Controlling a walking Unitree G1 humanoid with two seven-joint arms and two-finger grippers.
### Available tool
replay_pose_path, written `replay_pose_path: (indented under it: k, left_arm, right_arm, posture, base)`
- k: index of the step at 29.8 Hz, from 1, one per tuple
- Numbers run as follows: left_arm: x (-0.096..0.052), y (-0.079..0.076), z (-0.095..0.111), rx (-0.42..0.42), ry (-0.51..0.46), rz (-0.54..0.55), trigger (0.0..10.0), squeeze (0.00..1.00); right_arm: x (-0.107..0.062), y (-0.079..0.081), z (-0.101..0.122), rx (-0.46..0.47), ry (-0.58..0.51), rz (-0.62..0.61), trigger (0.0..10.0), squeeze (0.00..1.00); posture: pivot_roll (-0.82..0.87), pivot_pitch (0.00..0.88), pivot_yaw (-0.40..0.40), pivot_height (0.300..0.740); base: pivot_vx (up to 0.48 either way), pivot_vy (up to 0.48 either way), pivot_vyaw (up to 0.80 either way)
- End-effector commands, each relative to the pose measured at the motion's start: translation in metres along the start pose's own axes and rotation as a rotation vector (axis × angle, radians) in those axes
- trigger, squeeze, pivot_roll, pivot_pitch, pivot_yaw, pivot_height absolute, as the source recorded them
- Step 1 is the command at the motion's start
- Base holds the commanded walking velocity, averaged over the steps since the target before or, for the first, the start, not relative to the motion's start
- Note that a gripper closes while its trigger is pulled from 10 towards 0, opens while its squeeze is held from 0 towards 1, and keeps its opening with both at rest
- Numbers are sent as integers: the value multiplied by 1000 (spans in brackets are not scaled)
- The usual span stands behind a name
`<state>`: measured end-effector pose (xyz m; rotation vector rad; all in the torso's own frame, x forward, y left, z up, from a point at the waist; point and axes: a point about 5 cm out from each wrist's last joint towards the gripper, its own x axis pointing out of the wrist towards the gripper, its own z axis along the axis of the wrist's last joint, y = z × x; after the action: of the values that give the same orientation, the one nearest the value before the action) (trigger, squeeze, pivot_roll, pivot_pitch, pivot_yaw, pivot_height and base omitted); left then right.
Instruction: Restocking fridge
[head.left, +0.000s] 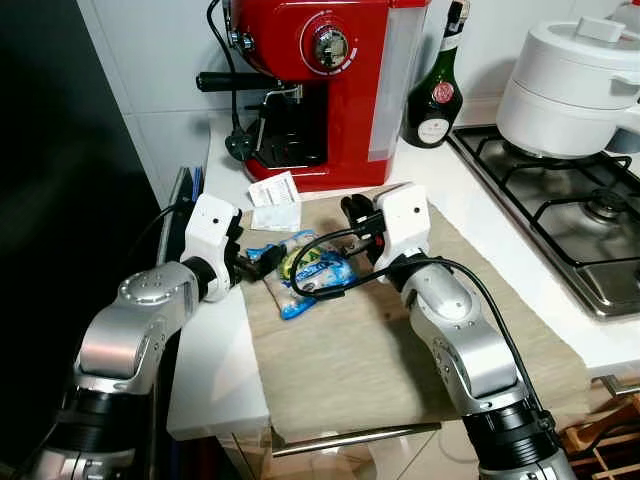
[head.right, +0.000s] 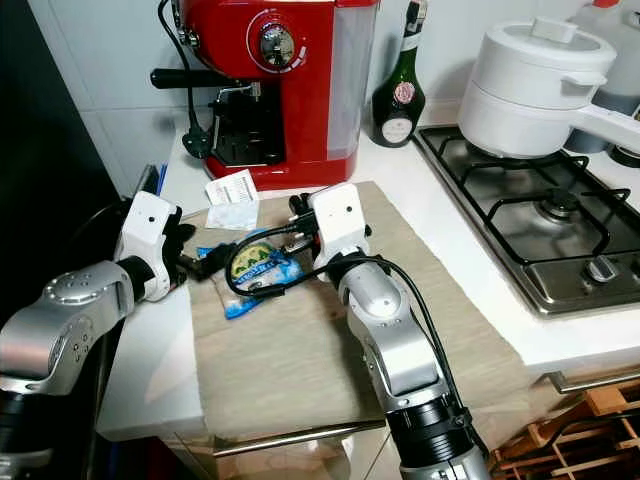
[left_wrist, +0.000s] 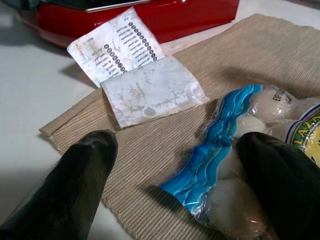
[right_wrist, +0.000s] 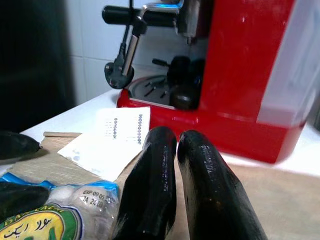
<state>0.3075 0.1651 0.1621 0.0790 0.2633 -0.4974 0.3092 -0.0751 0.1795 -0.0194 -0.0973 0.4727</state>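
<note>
Left pincer (head.left: 258, 264) spread wide at bag (head.left: 310, 268) end — bag's long axis diagonal on mat (head.left: 400, 350), right pincer (head.left: 352, 212) closed, empty.

bright, even light falls on the counter (head.left: 215, 380), with soft shadows beside the arms. the coffee machine (head.left: 330, 80) carries glossy white glare on its red side. the far left edge goes nearly black. both head views are sharp; in the right wrist view the black fingers (right_wrist: 150, 190) are close and slightly blurred.
</note>
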Motion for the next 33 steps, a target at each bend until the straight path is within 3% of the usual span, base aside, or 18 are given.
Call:
replay_pose_path:
  k: [1, 7, 13, 24, 26, 28, 33]
  left_arm:
    - [-1, -2, -11, -8, 36, -1, 10000, 0]
    - [-5, 0, -1, -20, -72, 34, 10000, 0]
    - [-3, -4, 3, 6, -88, 38, 10000, 0]
    - [-3, -3, 3, -4, -97, 45, 10000, 0]
    - [-4, -3, 3, 16, -94, 48, 10000, 0]
    - [-6, -2, 7, 76, -125, 62, 10000, 0]
    - [-9, -1, 14, 191, -186, 79, 10000, 0]
  right_arm:
    - [-4, -7, -2, 43, 21, -25, 10000, 0]
    - [-8, -18, -3, -3, 8, -80, 10000, 0]
    - [-6, -18, -4, -24, 19, -77, 10000, 0]
    - [-6, -14, -2, -34, 2, -74, 10000, 0]
    - [-6, -13, -1, -18, -3, -69, 10000, 0]
    - [-9, -10, 1, 120, -7, -41, 10000, 0]
    - [-14, -8, -4, 226, 38, -26, 10000, 0]
  posture:
    - [-67, 0, 21, 740]
    - [-72, 0, 11, 740]
    - [-69, 0, 5, 740]
    - [-67, 0, 4, 740]
    - [-67, 0, 4, 740]
    - [-62, 0, 8, 740]
    - [-60, 0, 9, 740]
  base:
    - [0, 0, 0]
    - [0, 228, -218]
    - [0, 304, -717]
    - [0, 0, 0]
    - [0, 0, 0]
    - [0, 0, 0]
    - [0, 0, 0]
